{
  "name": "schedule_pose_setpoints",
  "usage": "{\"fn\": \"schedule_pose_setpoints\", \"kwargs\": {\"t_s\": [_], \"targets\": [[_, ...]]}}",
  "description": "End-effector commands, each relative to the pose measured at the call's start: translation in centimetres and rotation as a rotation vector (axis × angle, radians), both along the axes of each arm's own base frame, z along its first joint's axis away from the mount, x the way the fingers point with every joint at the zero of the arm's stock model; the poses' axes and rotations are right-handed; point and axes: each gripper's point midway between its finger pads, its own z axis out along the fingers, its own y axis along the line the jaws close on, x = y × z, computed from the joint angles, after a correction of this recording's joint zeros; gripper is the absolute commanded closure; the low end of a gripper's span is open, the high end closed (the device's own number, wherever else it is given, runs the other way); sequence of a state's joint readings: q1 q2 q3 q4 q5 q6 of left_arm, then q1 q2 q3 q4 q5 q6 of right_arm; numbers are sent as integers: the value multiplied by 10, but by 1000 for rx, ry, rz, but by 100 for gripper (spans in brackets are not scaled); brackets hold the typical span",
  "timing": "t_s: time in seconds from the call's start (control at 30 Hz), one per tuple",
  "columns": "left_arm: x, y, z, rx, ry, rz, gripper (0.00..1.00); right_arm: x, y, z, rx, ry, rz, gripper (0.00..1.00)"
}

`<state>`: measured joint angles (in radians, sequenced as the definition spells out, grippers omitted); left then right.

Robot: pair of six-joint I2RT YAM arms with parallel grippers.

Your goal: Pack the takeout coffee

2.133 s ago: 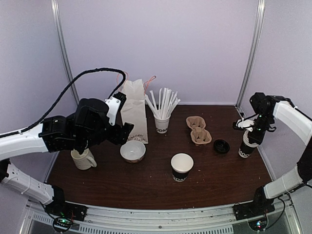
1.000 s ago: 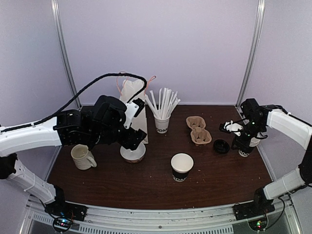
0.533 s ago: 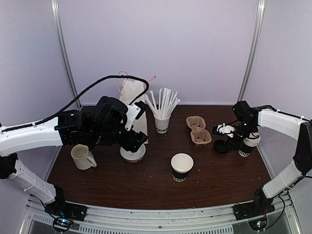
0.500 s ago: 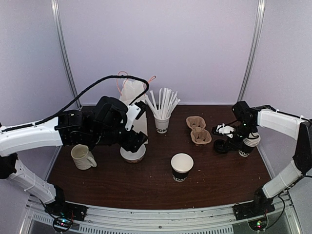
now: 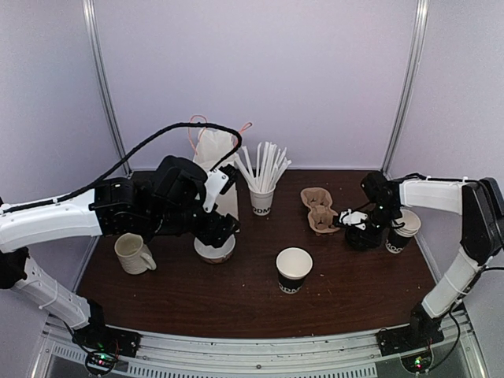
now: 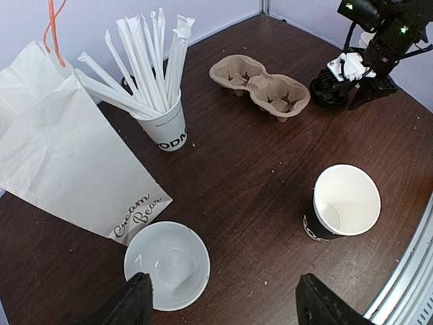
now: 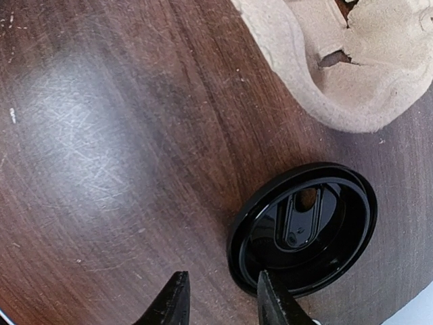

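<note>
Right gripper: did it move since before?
Yes. The right gripper went left, from the cup at the table's right edge to the black lid beside the cardboard carrier.

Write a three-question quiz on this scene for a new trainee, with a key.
1. True or false: the black lid is pressed onto a cup.
2. Which thing lies closest to the left gripper? A) the ceramic mug B) the white bowl C) the stirrer cup
3. How many cup wells does the cardboard carrier have?
Key: 1. False: it lies on the table beside the carrier, with the right gripper open over its edge. 2. B. 3. Two.
</note>
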<state>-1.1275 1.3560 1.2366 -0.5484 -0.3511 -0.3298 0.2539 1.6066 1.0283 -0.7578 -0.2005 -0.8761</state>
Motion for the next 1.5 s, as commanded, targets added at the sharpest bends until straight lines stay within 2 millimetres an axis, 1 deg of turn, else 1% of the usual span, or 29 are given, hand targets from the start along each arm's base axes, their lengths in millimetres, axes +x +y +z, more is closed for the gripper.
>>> {"fn": "schedule_pose_setpoints", "kwargs": {"t_s": [0.0, 0.1, 0.3, 0.4, 0.53, 0.73, 0.8, 0.9, 1.0, 1.1, 1.23, 1.27, 1.33, 1.4, 1.47], "targets": [[4, -8, 10, -50, 1, 3, 24, 9, 1, -6, -14, -22, -10, 63], [3, -8, 10, -57, 2, 2, 24, 9, 3, -12, -17, -10, -11, 65], [3, -9, 7, -54, 7, 3, 24, 17, -2, -20, -47, -23, -41, 68], [4, -10, 6, -54, 8, 4, 24, 17, -1, -23, -51, -14, -43, 73], [4, -10, 5, -50, 8, 5, 24, 15, 0, -21, -49, -6, -46, 83], [4, -13, 3, -46, 7, -9, 24, 7, 3, -12, -24, 2, -59, 91], [4, -15, 2, -43, 10, -15, 24, 2, 3, -7, -22, 17, -67, 94], [5, -18, 2, -47, 7, -21, 24, -13, 5, 12, 8, 38, -82, 97], [6, -29, 0, -69, -5, -48, 24, -32, 17, 46, 116, 50, -99, 98], [4, -48, 2, -104, -17, -116, 25, -50, 36, 85, 262, 54, -93, 99], [-4, -74, 3, -171, -60, -230, 26, -80, 72, 134, 513, 155, -41, 99], [-10, -82, 3, -193, -75, -275, 26, -88, 80, 145, 576, 191, -20, 99], [-20, -101, 16, -284, -167, -360, 27, -103, 96, 167, 704, 254, 19, 98], [-37, -116, 22, -328, -290, -454, 25, -118, 108, 189, 822, 313, 80, 98], [-54, -131, 27, -373, -396, -545, 22, -132, 115, 208, 894, 355, 146, 97]]}}
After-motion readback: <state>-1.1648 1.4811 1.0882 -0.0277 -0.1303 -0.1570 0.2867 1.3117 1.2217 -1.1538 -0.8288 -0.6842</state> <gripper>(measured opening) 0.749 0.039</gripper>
